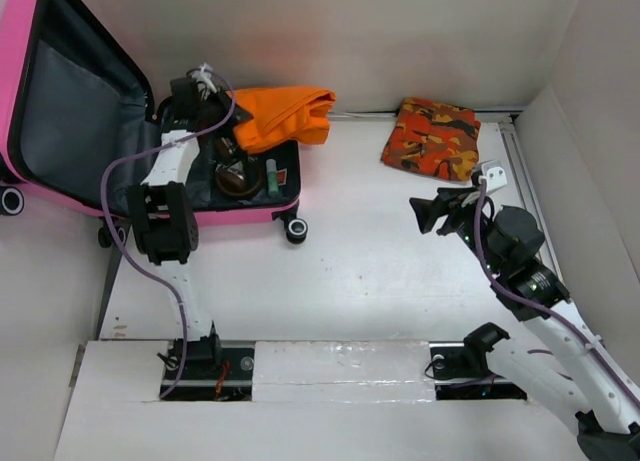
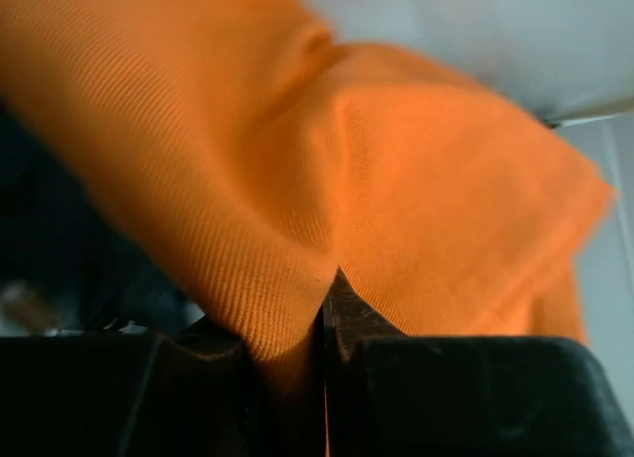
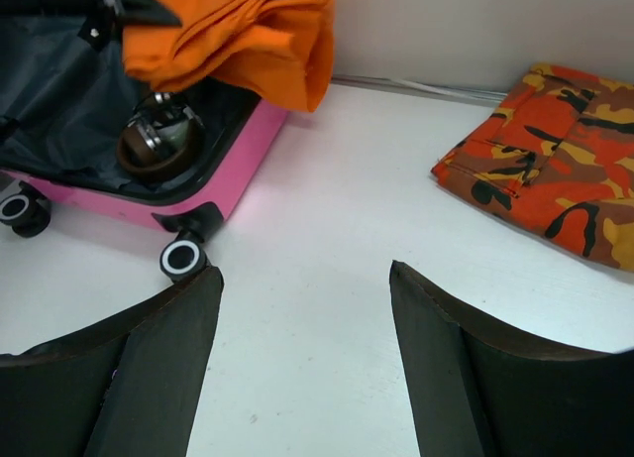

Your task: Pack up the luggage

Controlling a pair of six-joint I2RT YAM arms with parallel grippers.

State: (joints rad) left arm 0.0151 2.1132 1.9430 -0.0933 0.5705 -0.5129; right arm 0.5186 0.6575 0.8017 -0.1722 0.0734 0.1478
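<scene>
Now my left pincer (image 2: 325, 313) pinches the orange cloth (image 1: 285, 116) tight, over the open pink luggage (image 1: 70, 91) at ten o'clock on the table (image 1: 350, 271). My right pincer (image 3: 305, 274) is spread wide, at three o'clock.

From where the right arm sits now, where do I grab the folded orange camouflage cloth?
Probably its near edge, pinched from above on the arm's side: the folded orange camouflage cloth lies flat on the white table, stacked layers showing along that edge, and its far side sits close to the back wall.
</scene>
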